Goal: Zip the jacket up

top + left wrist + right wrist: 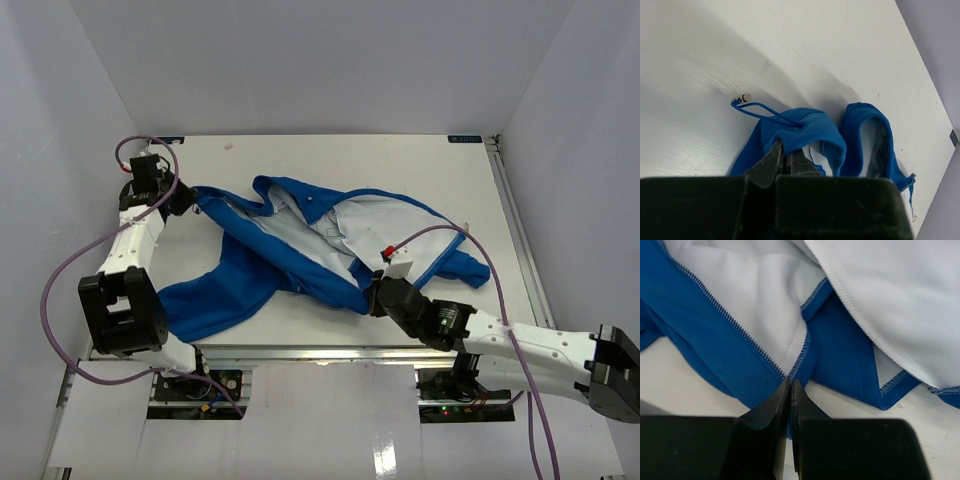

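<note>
The blue jacket [240, 290] lies open across the table with its pale lining [385, 215] facing up. My left gripper [185, 198] is at the jacket's far left end. In the left wrist view it is shut [785, 148] on a bunched blue fold [812, 125], beside a thin blue drawstring with a metal tip [743, 98]. My right gripper [372, 297] sits at the jacket's near edge. In the right wrist view its jaws [790, 382] are shut on the fabric edge [715, 347], where the row of zipper teeth [725, 315] ends.
The white table [330, 160] is boxed in by pale walls at the back and both sides. A metal rail [515, 220] runs along its right edge. Purple cables [58, 290] loop off both arms. A sleeve end [470, 270] lies right of the right gripper.
</note>
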Controlling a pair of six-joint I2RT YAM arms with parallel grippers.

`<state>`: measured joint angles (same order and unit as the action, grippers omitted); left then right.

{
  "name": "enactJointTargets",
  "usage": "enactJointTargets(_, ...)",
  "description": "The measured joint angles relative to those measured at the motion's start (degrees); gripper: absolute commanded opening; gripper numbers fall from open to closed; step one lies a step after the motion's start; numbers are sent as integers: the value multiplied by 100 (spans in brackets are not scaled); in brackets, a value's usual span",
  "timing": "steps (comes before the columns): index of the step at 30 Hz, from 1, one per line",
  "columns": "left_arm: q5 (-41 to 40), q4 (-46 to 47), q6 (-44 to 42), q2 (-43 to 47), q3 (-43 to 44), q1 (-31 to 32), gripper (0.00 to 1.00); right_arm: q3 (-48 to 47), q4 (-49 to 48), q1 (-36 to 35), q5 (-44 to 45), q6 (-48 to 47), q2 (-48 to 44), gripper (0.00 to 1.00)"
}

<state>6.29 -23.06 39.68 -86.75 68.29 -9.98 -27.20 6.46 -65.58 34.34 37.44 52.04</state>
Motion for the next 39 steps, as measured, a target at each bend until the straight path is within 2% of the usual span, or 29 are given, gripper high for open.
enactJointTargets(5,329,571,57,-677,-181,-4,0,-64,-73,113,488,270,672,8)
enactJointTargets(6,404,672,65,-827,-181,-4,5,-74,-92,159,551,303,746,8)
enactJointTargets(8,573,872,82,-1166,-147,-3,24,-85,-150,271,637,343,833,11)
enactJointTargets(9,662,949,91,-1325,-126,-2,38,-87,-177,330,669,353,858,16)
enactJointTargets(10,750,992,100,-1463,-102,-2,44,-87,-199,392,690,351,866,25)
enactJointTargets(12,850,1097,45,-1628,-14,4,53,-87,-222,487,721,290,867,37)
enactJointTargets(15,923,1170,-90,-1665,210,38,54,-87,-206,556,761,156,840,53)
enactJointTargets(19,617,871,-318,-1432,623,170,56,-109,-81,573,685,-62,603,59)
enactJointTargets(24,-174,334,-473,-412,487,524,59,-243,121,573,597,-178,137,61)
enactJointTargets(30,-330,101,-521,1027,-438,566,59,-266,177,584,271,-357,-156,61)
enactJointTargets(35,-409,-37,-608,1295,-1061,555,59,-480,-80,446,-569,-1039,475,62)
enactJointTargets(39,-215,-159,-613,1133,-1190,484,59,-724,-488,-118,-1061,-1802,1207,61)
